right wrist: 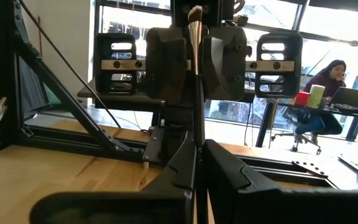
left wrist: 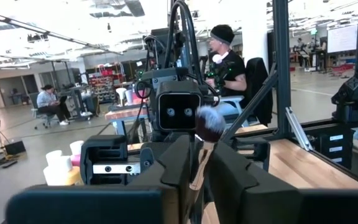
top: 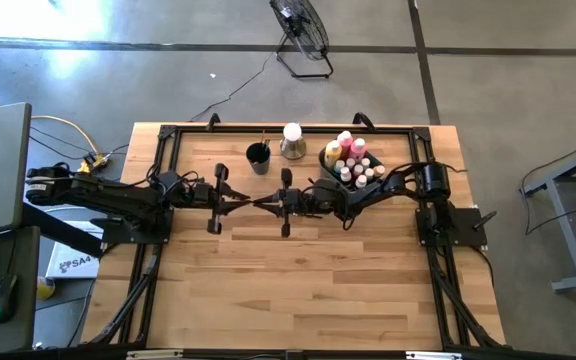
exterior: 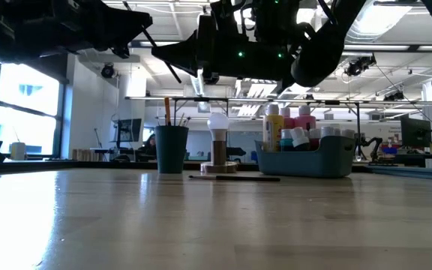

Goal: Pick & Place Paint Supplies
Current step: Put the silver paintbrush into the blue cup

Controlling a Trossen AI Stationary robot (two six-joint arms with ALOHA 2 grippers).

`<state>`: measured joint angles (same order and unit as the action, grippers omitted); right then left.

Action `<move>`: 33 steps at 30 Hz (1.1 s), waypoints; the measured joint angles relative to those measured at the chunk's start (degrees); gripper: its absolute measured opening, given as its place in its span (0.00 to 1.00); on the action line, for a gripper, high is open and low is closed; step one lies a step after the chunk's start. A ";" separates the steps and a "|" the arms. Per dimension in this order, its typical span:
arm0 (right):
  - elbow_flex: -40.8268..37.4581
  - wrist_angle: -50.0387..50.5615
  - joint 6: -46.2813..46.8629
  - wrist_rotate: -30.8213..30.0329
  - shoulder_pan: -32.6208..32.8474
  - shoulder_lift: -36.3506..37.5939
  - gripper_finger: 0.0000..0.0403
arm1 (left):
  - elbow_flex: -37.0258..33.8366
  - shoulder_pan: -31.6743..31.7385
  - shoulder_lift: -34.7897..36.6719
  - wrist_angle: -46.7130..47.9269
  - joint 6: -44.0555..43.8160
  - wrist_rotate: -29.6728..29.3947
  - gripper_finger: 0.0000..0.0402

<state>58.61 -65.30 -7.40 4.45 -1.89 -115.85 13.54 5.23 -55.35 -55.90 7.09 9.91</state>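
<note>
Over the middle of the table both grippers meet tip to tip on one brush (top: 256, 203). It has a thin dark handle (right wrist: 197, 106) and a fluffy head (left wrist: 209, 123). My left gripper (left wrist: 197, 155) comes from the table's left and is closing on the brush just below the head. My right gripper (right wrist: 197, 152) comes from the right and is shut on the handle. The brush hangs well above the tabletop. A second thin brush (exterior: 235, 178) lies flat on the table in front of the bin. My left gripper is closing on the brush's metal collar below the head (left wrist: 197, 175) with its two fingers, coming about level from the table's left. The head rises past the fingers on the wrist side, clear of the table. My right gripper pinches the thin dark handle (right wrist: 198, 142) between its two fingers, coming about level from the table's right. The brush runs on, slanting up, into the left gripper's fingers (right wrist: 166, 59).
At the far right a grey-blue bin (top: 330, 172) holds pink, yellow and white-capped bottles (top: 350, 150). A dark cup (top: 258, 157) with brushes and a white bulb on a round base (top: 292, 140) stand beside it. A black frame (top: 168, 150) borders the table; the near half is bare wood.
</note>
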 joint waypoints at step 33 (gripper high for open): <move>-0.04 25.94 -4.39 -14.67 1.90 10.85 0.42 | -0.07 0.02 2.31 1.53 2.25 -6.25 0.03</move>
<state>58.57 -39.36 -11.79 -10.23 0.01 -105.00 13.47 5.26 -53.05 -54.37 9.33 3.66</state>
